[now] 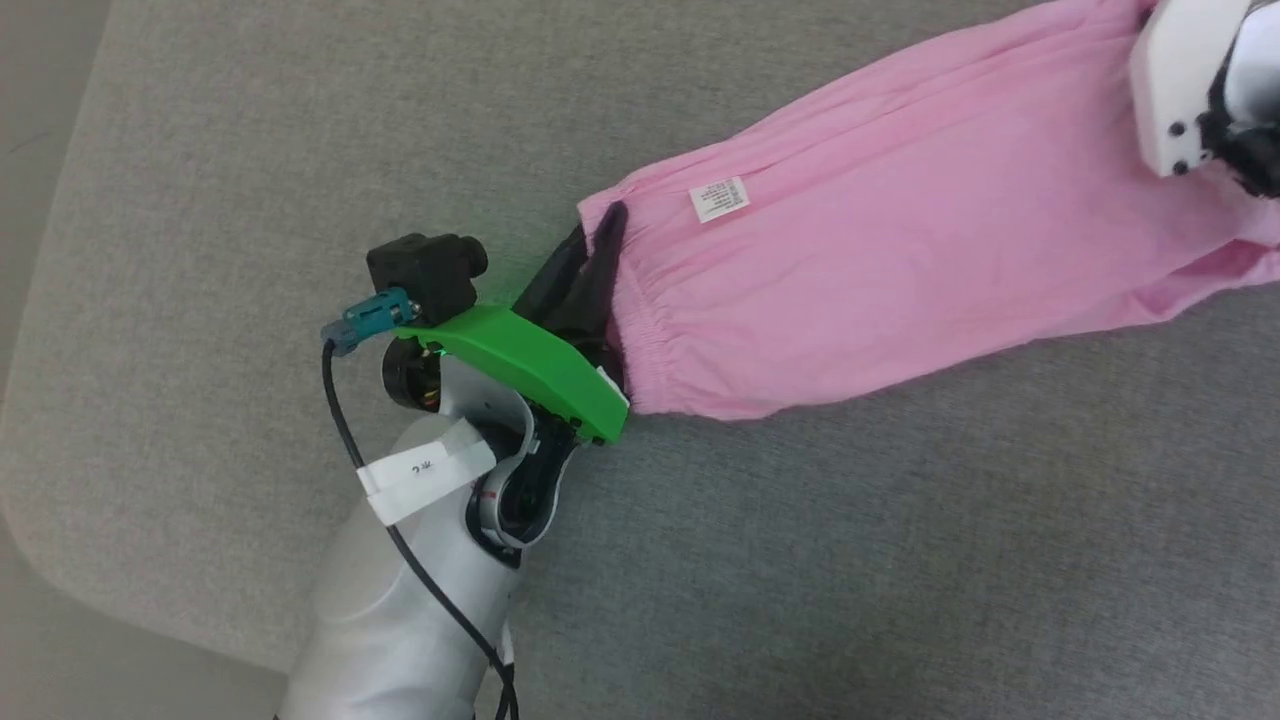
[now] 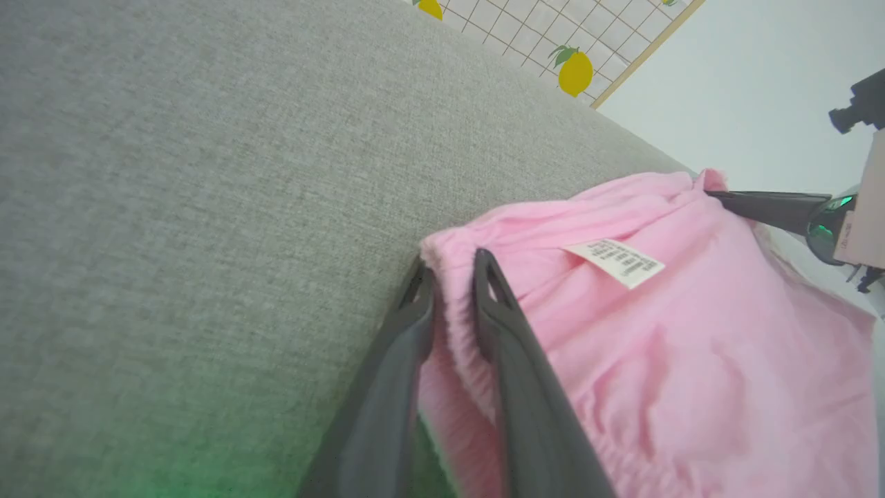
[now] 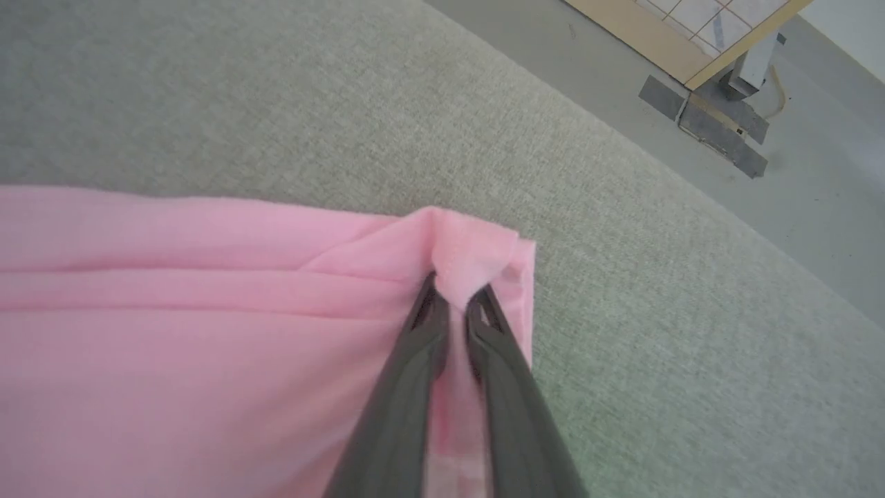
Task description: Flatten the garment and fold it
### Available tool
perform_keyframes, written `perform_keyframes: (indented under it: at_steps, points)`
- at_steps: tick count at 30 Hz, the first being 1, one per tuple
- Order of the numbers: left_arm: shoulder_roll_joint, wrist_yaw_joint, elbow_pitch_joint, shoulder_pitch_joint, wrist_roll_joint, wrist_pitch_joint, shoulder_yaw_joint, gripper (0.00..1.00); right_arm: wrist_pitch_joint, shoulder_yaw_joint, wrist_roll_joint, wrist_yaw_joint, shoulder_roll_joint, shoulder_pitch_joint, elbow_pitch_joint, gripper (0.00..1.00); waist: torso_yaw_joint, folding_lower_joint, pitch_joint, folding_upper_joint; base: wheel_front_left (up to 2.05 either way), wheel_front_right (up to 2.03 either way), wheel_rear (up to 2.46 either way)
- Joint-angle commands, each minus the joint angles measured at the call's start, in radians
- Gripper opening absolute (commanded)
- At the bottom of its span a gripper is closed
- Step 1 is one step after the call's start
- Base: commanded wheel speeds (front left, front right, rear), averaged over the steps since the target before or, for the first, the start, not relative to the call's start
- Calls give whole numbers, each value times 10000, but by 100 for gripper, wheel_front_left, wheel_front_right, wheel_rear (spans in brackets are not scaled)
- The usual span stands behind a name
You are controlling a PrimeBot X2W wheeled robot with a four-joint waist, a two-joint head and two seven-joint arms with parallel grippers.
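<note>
The garment point(image 1: 900, 250), light pink shorts, lies stretched out across a grey cushioned surface from the centre to the upper right of the head view. A small white label point(image 1: 720, 198) shows near the gathered waistband. My left gripper point(image 1: 597, 232) holds the waistband's end; in the left wrist view the gathered band point(image 2: 449, 325) sits between the two dark fingers of my left gripper point(image 2: 453, 270). My right gripper point(image 3: 453, 297) pinches a bunched corner of the garment point(image 3: 207, 311) at the opposite end. The right arm's white wrist housing point(image 1: 1190, 80) covers that corner in the head view.
The grey cushioned surface point(image 1: 300, 200) ends in a rounded edge at the left and lower left, with pale floor beyond. A stand base with grey tape point(image 3: 719, 131) sits on the floor past the far edge. A lemon-patterned panel point(image 2: 574, 69) stands behind.
</note>
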Motion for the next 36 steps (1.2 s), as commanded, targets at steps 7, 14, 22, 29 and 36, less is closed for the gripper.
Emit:
perform_keyframes:
  at_steps: [7, 14, 22, 29, 36]
  points:
    - [346, 52, -235, 687, 261, -637, 16, 100, -1328, -535, 739, -11, 265, 878, -31, 100, -295, 0, -979, -1, 0, 0, 0]
    - [955, 389, -1386, 2051, 933, -1513, 20, 100, -3509, -1636, 1168, -11, 749, 2723, -1268, 100, -781, 0, -2218, -1, 0, 0, 0]
    - [1086, 684, -1998, 3193, 1490, -1754, -447, 100, -5310, -3612, 670, -11, 1972, 5663, -3481, 100, -1065, 0, -3133, -1, 0, 0, 0]
    - [1032, 728, -1174, 3291, 1738, -1759, -803, 100, -6204, -4320, 551, -11, 3412, 7661, -5085, 100, -1542, 0, -3329, -1, 0, 0, 0]
    - [1101, 1484, 96, 2853, 2306, -1600, -818, 100, -6413, -4200, 561, -11, 3672, 8380, -5522, 100, -2000, 0, -3219, -1, 0, 0, 0]
